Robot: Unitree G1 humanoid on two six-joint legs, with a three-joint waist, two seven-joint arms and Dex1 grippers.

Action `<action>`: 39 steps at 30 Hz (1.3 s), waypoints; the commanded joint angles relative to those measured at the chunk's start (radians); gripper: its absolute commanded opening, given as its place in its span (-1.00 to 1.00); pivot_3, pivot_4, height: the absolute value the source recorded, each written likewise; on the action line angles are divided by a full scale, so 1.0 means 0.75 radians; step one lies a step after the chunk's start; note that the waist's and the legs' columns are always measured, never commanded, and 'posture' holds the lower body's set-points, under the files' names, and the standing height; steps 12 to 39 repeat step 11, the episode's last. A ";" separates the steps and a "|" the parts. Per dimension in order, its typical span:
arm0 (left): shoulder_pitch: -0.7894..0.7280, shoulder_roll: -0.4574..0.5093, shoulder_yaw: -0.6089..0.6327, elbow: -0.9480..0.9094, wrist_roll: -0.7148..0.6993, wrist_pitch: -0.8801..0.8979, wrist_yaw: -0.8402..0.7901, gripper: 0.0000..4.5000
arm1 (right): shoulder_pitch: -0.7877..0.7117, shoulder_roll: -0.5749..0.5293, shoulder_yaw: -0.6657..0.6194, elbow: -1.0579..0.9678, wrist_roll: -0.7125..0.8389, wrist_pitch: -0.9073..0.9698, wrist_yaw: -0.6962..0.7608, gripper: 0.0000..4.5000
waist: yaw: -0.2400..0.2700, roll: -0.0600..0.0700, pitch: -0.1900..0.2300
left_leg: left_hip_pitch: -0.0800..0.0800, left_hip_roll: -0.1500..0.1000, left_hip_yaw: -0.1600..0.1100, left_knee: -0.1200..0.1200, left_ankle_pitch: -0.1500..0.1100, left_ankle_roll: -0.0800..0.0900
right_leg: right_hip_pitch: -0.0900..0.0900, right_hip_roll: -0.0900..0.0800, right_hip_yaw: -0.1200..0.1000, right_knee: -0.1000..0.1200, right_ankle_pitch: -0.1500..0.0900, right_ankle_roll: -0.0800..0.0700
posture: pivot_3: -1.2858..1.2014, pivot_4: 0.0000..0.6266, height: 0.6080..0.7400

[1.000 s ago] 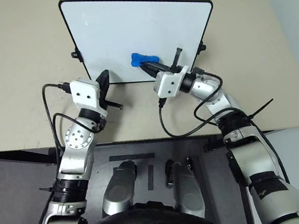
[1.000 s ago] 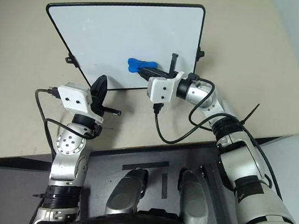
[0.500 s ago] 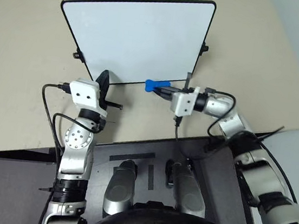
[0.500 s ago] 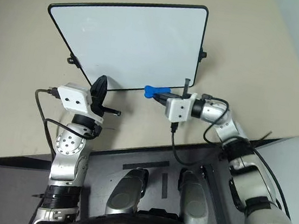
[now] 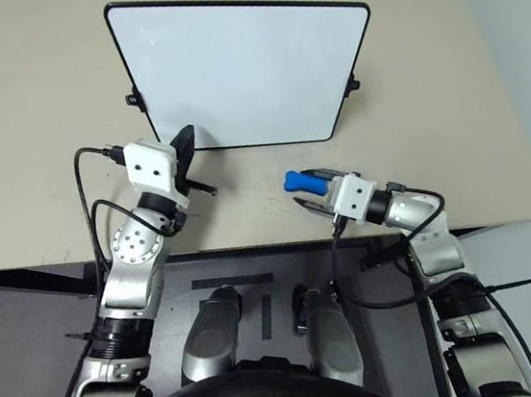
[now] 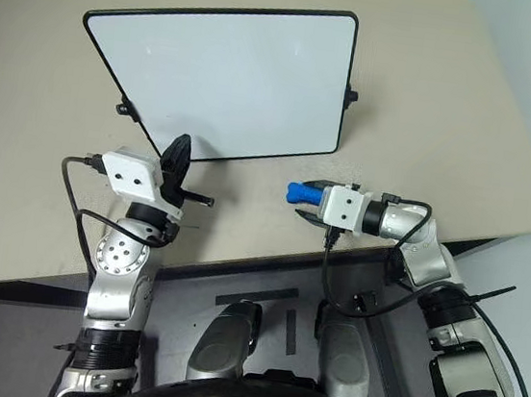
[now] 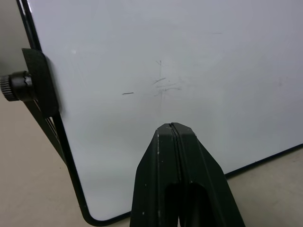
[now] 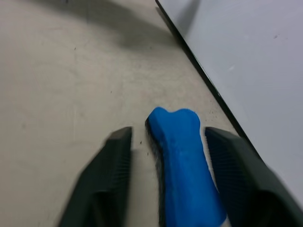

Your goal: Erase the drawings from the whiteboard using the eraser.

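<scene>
Beige table (image 5: pixel 49 65) with a dark floor along its near edge. The whiteboard (image 5: pixel 242 70) stands upright on the table, black-framed, with small black clips (image 5: pixel 132 99) on its side edges. Its surface reads clean in both eye views. The left wrist view shows only a few faint grey scratch-like marks (image 7: pixel 163 85) near the middle of the visible area; no red line can be made out.

Left gripper (image 5: pixel 184 140): parked in front of the board, close to its lower left corner, tips toward its surface. In the left wrist view the two fingers (image 7: pixel 163 161) are pressed together, nothing between them.

Right gripper (image 5: pixel 313 191): over bare table, in front of the board's lower right corner and apart from it, pointing toward the robot's left. The right wrist view shows its jaws spread apart, with the eraser (image 8: pixel 182 156) lying between them. A gap shows on the side of one finger (image 8: pixel 111 175); whether the other finger touches the eraser cannot be told. In the eye views the eraser's blue end (image 5: pixel 297 180) projects past the fingertips.

Eraser location: off the board, between the right gripper's fingers, just beside the board's lower edge.
</scene>
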 commanded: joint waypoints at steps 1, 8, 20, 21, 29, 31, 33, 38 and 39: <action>0.007 0.015 0.012 -0.077 -0.005 0.011 -0.004 -1.00 | 0.011 0.003 -0.124 -0.144 0.103 0.040 -0.043 0.78 | 0.000 0.000 0.000 | 0.000 -0.001 0.000 0.000 0.000 0.000 | 0.000 0.000 0.000 0.000 0.000 0.000 | 0.03 -0.52 1.00; 0.053 0.078 0.068 -0.129 -0.032 0.057 -0.034 -1.00 | 0.170 0.043 -0.305 -0.368 0.353 0.351 -0.120 0.97 | 0.005 0.000 0.000 | -0.001 -0.001 0.001 -0.001 -0.006 -0.001 | 0.000 0.000 0.000 0.000 -0.001 -0.007 | 0.03 -0.52 1.00; 0.040 0.091 0.057 -0.133 -0.039 0.076 -0.050 -1.00 | 0.233 0.057 -0.348 -0.451 0.435 0.460 -0.142 0.97 | 0.009 0.000 0.000 | -0.001 -0.003 0.002 -0.001 -0.009 -0.001 | 0.000 0.000 0.000 0.000 -0.004 -0.007 | 0.03 -0.52 1.00; 0.040 0.091 0.057 -0.133 -0.039 0.076 -0.050 -1.00 | 0.233 0.057 -0.348 -0.451 0.435 0.460 -0.142 0.97 | 0.009 0.000 0.000 | -0.001 -0.003 0.002 -0.001 -0.009 -0.001 | 0.000 0.000 0.000 0.000 -0.004 -0.007 | 0.03 -0.52 1.00; 0.040 0.091 0.057 -0.133 -0.039 0.076 -0.050 -1.00 | 0.233 0.057 -0.348 -0.451 0.435 0.460 -0.142 0.97 | 0.009 0.000 0.000 | -0.001 -0.003 0.002 -0.001 -0.009 -0.001 | 0.000 0.000 0.000 0.000 -0.004 -0.007 | 0.03 -0.52 1.00; 0.040 0.091 0.057 -0.133 -0.039 0.076 -0.050 -1.00 | 0.233 0.057 -0.348 -0.451 0.435 0.460 -0.142 0.97 | 0.009 0.000 0.000 | -0.001 -0.003 0.002 -0.001 -0.009 -0.001 | 0.000 0.000 0.000 0.000 -0.004 -0.007 | 0.03 -0.52 1.00; 0.040 0.091 0.057 -0.133 -0.039 0.076 -0.050 -1.00 | 0.233 0.057 -0.348 -0.451 0.435 0.460 -0.142 0.97 | 0.009 0.000 0.000 | -0.001 -0.003 0.002 -0.001 -0.009 -0.001 | 0.000 0.000 0.000 0.000 -0.004 -0.007 | 0.03 -0.52 1.00; 0.040 0.091 0.057 -0.133 -0.039 0.076 -0.050 -1.00 | 0.233 0.057 -0.348 -0.451 0.435 0.460 -0.142 0.97 | 0.009 0.000 0.000 | -0.001 -0.003 0.002 -0.001 -0.009 -0.001 | 0.000 0.000 0.000 0.000 -0.004 -0.007 | 0.03 -0.52 1.00; 0.040 0.091 0.057 -0.133 -0.039 0.076 -0.050 -1.00 | 0.233 0.057 -0.348 -0.451 0.435 0.460 -0.142 0.97 | 0.009 0.000 0.000 | -0.001 -0.003 0.002 -0.001 -0.009 -0.001 | 0.000 0.000 0.000 0.000 -0.004 -0.007 | 0.03 -0.52 1.00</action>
